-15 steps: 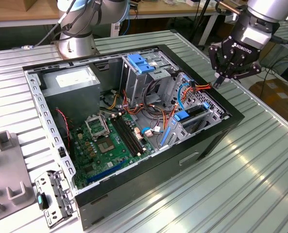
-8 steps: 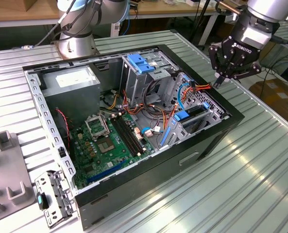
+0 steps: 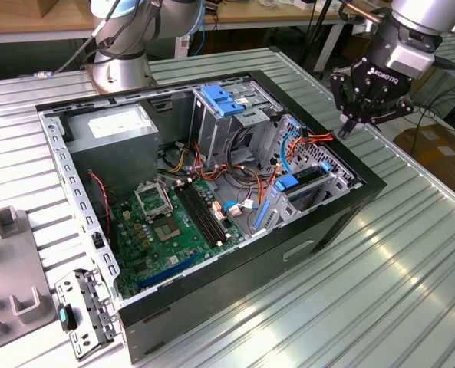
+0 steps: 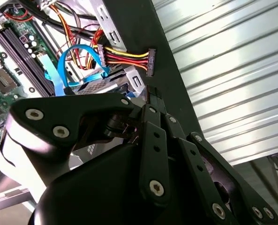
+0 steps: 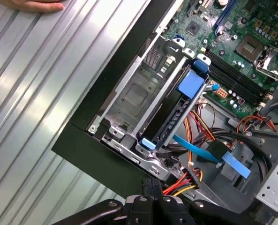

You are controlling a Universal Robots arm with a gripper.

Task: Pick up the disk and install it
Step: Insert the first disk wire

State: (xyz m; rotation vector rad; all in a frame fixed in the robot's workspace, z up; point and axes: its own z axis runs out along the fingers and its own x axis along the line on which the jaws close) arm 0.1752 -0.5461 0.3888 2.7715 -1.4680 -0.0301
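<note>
An open black computer case [image 3: 235, 268] lies on the ribbed metal table. In the drive cage at its corner on the exterior view's right, the disk [image 3: 310, 178] stands edge-up as a dark slab with blue rails and tabs. It is also seen along its edge in the first wrist view [image 5: 169, 124], mostly hidden by the silver cage wall [image 5: 139, 93]. My gripper [image 3: 351, 123] hovers above the case rim beside that cage. In both wrist views its fingertips meet, shut on nothing [image 4: 151, 93] [image 5: 150, 183].
A loose yellow-red power connector [image 4: 150, 61] and a blue flat cable [image 4: 78, 65] hang just inside the rim below the gripper. The grey power-supply box [image 3: 112, 134] and a blue-latched bay [image 3: 223, 100] sit further in. A metal bracket [image 3: 85, 314] lies outside. A person's hand [image 5: 33, 4] rests on the table.
</note>
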